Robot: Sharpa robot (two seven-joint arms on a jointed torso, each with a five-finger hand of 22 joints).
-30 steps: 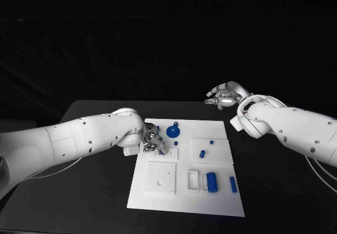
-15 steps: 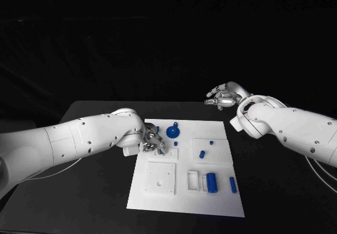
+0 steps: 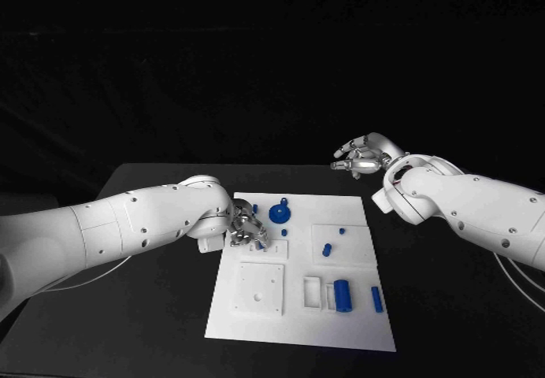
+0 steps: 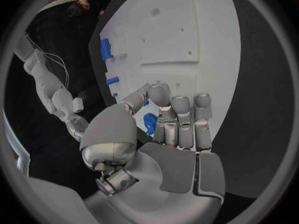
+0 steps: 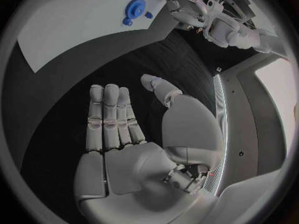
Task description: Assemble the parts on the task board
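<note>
Nothing moves in last sec: left hand (image 3: 249, 228) stays clamped on small blue part (image 4: 149, 123) over task board (image 3: 301, 315); right hand (image 3: 364, 157) idles, fingers apart, holding nothing.

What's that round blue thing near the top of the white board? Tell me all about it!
The round blue part is a flat disc with a raised hub in its middle and a small knob or tab sticking out at one side, seen also from the right wrist. It looks like smooth plastic. It lies on the task board near its far edge, just right of the left hand, which does not touch it.
</note>
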